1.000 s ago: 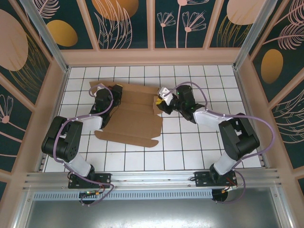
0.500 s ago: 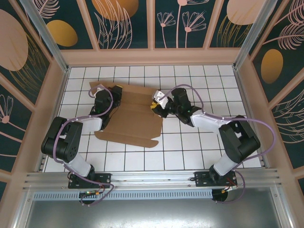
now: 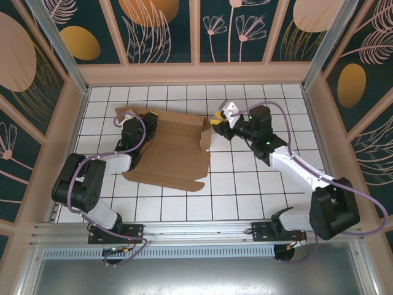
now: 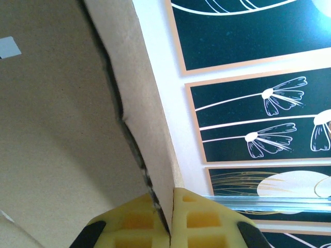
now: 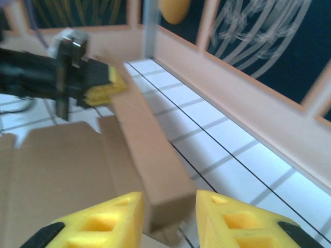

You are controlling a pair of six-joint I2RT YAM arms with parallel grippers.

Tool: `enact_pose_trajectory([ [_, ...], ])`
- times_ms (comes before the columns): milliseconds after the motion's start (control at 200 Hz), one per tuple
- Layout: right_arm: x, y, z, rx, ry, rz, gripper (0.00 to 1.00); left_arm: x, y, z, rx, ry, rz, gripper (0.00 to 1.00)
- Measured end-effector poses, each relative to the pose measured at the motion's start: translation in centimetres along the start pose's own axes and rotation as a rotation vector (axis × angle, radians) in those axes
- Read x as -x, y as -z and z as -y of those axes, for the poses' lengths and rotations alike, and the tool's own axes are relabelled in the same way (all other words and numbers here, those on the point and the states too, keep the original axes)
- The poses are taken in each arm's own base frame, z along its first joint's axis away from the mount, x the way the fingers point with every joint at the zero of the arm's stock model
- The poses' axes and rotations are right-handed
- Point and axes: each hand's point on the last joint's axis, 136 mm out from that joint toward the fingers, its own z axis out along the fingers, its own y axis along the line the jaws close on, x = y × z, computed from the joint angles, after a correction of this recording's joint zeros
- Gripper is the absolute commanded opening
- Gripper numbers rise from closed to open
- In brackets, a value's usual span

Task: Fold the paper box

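Paper box (image 3: 172,153) is laid left of centre on the white tiled worktop (image 3: 245,184). Left tool (image 4: 170,217) is clamped on the upturned far-left flap (image 4: 150,103). Right tool (image 5: 168,217) is held apart, just off the raised right flap (image 3: 204,130). Folds are best pressed along the creases, with the opposite side pinned. Cardboard is plain brown, matte, stiff and die-cut.

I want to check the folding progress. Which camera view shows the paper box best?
The top external view: the whole paper box shows there, flat in the middle, its right flap raised. The left wrist view gives a bit of edge pinched by the left gripper; the right wrist view gives one raised flap, blurred.
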Motion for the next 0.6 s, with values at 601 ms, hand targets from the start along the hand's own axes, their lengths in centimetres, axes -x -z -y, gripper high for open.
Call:
enact_pose_trajectory([
  [601,-12.9,-4.9,-0.9,0.093,-0.029,-0.29,0.54,0.0,-0.1,0.1,0.007,0.001,-0.002,0.0],
])
